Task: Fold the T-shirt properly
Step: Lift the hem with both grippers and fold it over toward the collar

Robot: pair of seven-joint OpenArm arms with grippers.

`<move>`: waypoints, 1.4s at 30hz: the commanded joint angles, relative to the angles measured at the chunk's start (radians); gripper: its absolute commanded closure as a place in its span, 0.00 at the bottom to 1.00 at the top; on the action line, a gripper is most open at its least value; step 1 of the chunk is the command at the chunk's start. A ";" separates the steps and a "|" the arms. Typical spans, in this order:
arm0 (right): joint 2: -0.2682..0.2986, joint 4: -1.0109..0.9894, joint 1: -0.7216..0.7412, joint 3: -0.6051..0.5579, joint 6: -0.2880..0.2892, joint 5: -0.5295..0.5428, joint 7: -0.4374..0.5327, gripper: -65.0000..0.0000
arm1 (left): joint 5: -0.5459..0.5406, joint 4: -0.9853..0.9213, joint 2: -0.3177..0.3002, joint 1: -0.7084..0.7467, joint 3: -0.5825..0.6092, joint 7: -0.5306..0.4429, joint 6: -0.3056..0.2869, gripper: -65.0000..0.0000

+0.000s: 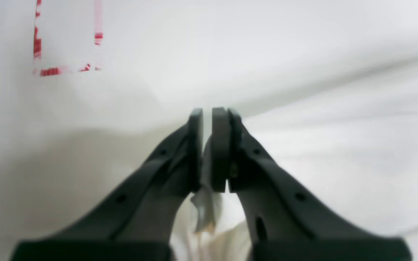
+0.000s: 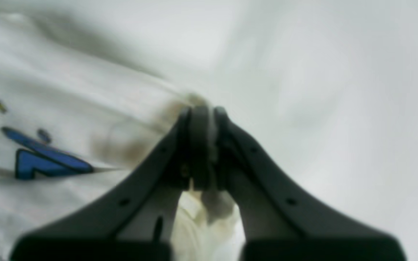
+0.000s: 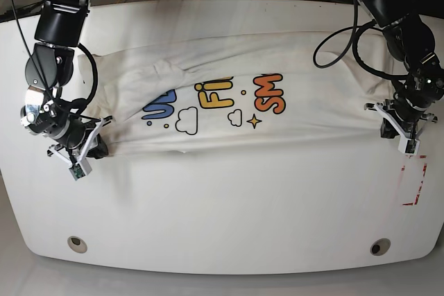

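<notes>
Nearest us, our left gripper (image 1: 207,150) is clamped on a pinch of white cloth, and our right gripper (image 2: 201,145) is clamped the same way on the other end. From the base view, the shirt (image 3: 229,98) lies stretched across the white table (image 3: 222,206) between both grippers, print up. Red tape marks (image 3: 415,185) sit just beside the left gripper (image 3: 401,129).

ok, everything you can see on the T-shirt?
The T-shirt is white, soft-looking cloth with blue, yellow and orange bubble letters, clouds and a star. It lies stretched sideways across the white table, print up, wrinkled. The right gripper and left gripper each pinch an end; cloth shows between both sets of fingers.
</notes>
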 commanded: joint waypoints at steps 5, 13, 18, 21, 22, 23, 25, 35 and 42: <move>0.017 0.157 -0.101 0.068 -0.005 0.015 -0.011 1.00 | -0.009 0.084 -0.011 0.041 -0.065 -0.021 -0.013 0.96; -0.032 0.290 -0.280 0.148 -0.005 0.010 -0.041 1.00 | -0.008 0.189 -0.011 0.189 -0.070 -0.021 -0.013 0.96; -0.058 0.276 -0.341 0.170 -0.005 0.004 -0.041 0.88 | -0.008 0.219 -0.011 0.275 -0.050 -0.013 -0.013 0.86; -0.061 0.258 -0.355 0.170 -0.005 0.004 -0.041 0.68 | -0.003 0.219 -0.016 0.295 -0.039 0.025 -0.013 0.60; -0.061 0.258 -0.357 0.170 -0.005 0.004 -0.041 0.63 | -0.003 0.219 -0.017 0.295 -0.038 0.036 -0.013 0.54; -0.061 0.258 -0.363 0.170 -0.005 0.004 -0.041 0.58 | -0.003 0.219 -0.017 0.295 -0.038 0.050 -0.013 0.47; -0.061 0.269 -0.369 0.170 -0.005 0.015 -0.044 0.44 | -0.008 0.221 -0.019 0.295 -0.038 0.087 -0.013 0.33; -0.096 0.374 -0.274 0.245 -0.005 0.013 -0.173 0.34 | -0.011 0.396 -0.040 0.287 -0.039 0.197 -0.013 0.35; -0.100 0.150 -0.101 0.185 -0.005 0.015 -0.240 0.34 | 0.001 0.350 -0.025 0.249 0.055 0.207 -0.013 0.35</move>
